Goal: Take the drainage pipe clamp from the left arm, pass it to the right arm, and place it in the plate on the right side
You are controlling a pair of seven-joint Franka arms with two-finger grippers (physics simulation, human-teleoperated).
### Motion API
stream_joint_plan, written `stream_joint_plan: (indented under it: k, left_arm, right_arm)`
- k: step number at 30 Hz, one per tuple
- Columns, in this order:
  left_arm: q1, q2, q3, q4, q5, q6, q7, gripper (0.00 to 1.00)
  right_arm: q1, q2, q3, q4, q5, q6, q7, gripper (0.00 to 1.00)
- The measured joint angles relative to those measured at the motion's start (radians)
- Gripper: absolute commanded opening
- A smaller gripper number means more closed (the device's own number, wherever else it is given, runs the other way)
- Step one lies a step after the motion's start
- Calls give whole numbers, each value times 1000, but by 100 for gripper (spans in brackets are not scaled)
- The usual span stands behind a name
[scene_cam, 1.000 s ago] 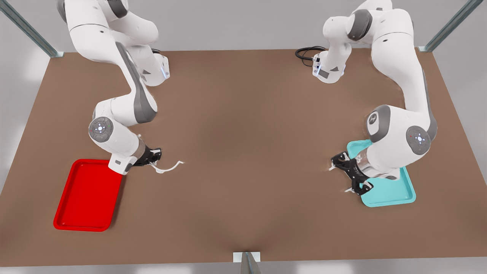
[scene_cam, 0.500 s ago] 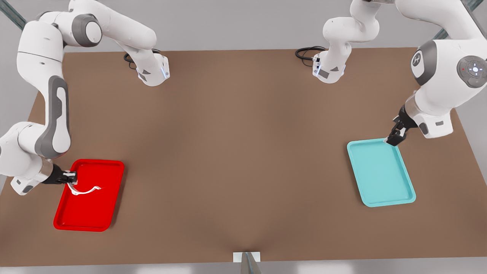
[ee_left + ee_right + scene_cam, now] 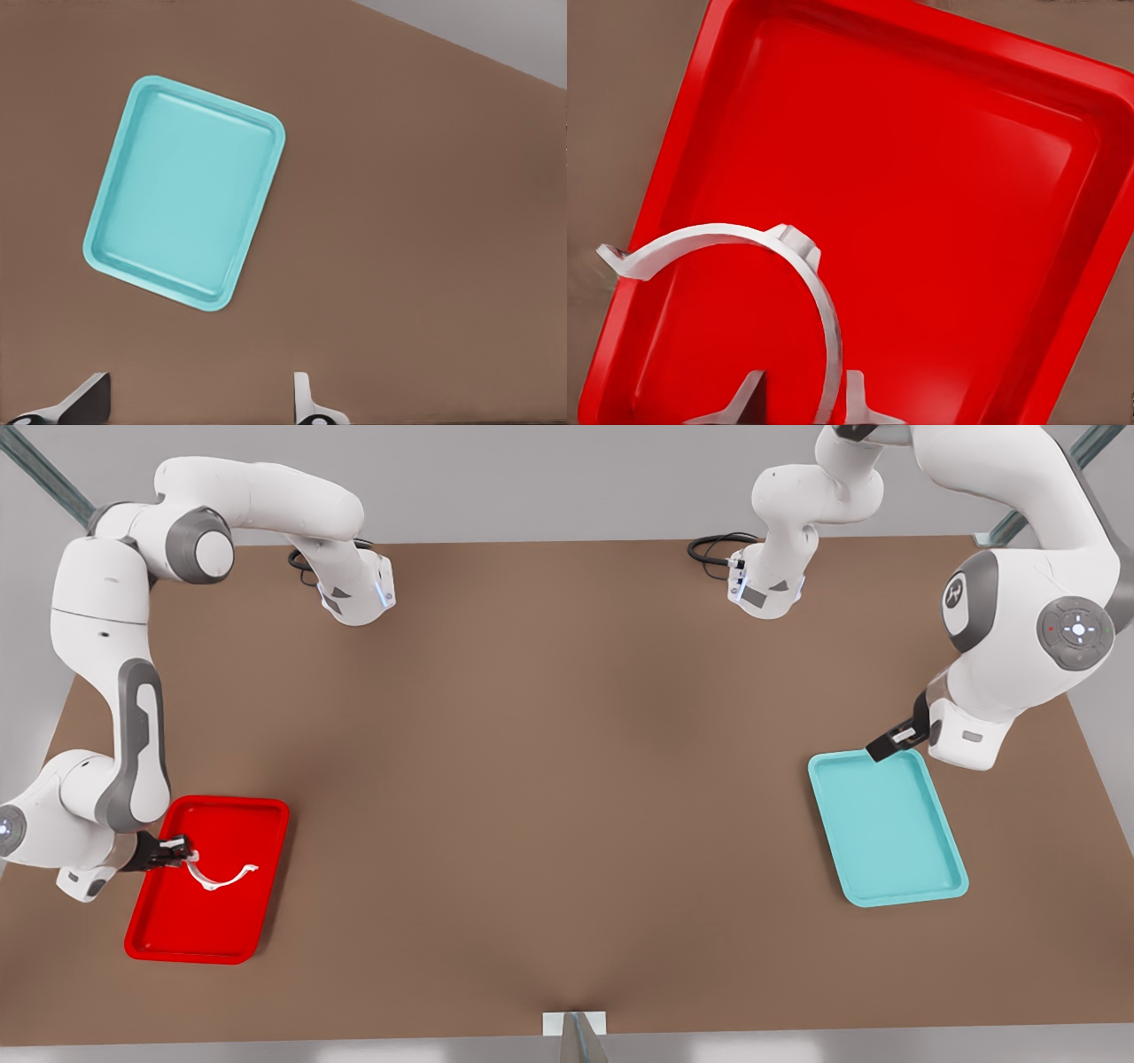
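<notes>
Front view: right gripper [image 3: 184, 853] sits lower left of frame, over the left edge of the red plate [image 3: 177, 943]. Jaws pinch one end tab of the white pipe clamp [image 3: 221, 878]; the clamp's arc reaches out over the plate interior. Whether it touches the plate floor or hangs just above it, hard to say from this angle. Right arm [image 3: 115, 691] runs up the left side of the frame to its base at upper left.

Left gripper [image 3: 893, 740] is at right of frame, at the upper right corner of the teal tray [image 3: 886, 886], holding nothing. Left arm [image 3: 1019, 629] loops above it, waiting. Both trays lie flat on the brown worktop [image 3: 567, 779], well apart, one at each side.

Left wrist view: teal tray [image 3: 133, 257] at left of frame on the worktop [image 3: 425, 230]. Two fingertips [image 3: 306, 403] at the bottom edge, spread wide apart, nothing between them.

Right wrist view: red plate [image 3: 1063, 292] covers most of the frame. Clamp [image 3: 744, 239] curves from lower centre up and over to the left, its far tab just past the plate's rim at left. Fingertips [image 3: 855, 398] at bottom centre close narrowly on the clamp's near end.
</notes>
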Motion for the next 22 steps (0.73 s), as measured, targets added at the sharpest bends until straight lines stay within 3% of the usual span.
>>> stream_joint_plan:
  k: [4,6,10,13,14,15,18,19,22]
  left_arm:
    - [-3,10,0,1,3,1,80,100]
    - [-3,19,0,22,4,3,117,100]
    - [0,22,0,47,4,5,181,100]
    - [-1,22,0,49,1,6,220,100]
    - [-1,22,0,49,0,7,232,100]
    - [-1,23,1,49,0,7,243,100]
    - [-3,22,0,49,-1,7,273,100]
    - [-3,22,0,49,-1,7,282,100]
    - [-4,21,0,49,0,7,305,100]
  right_arm:
    - [5,-8,0,1,-5,-2,-31,100]
    - [41,-98,40,-5,-46,-47,-24,100]
    - [149,-373,239,-8,-103,-204,69,100]
    - [119,-516,379,-35,-127,-286,170,100]
    - [122,-533,370,-49,-131,-306,201,100]
    - [184,-551,286,-61,-121,-323,229,100]
    - [467,-633,-74,-132,-67,-356,299,100]
    - [516,-652,-149,-156,-46,-363,316,100]
    - [506,-695,-190,-213,-8,-375,359,100]
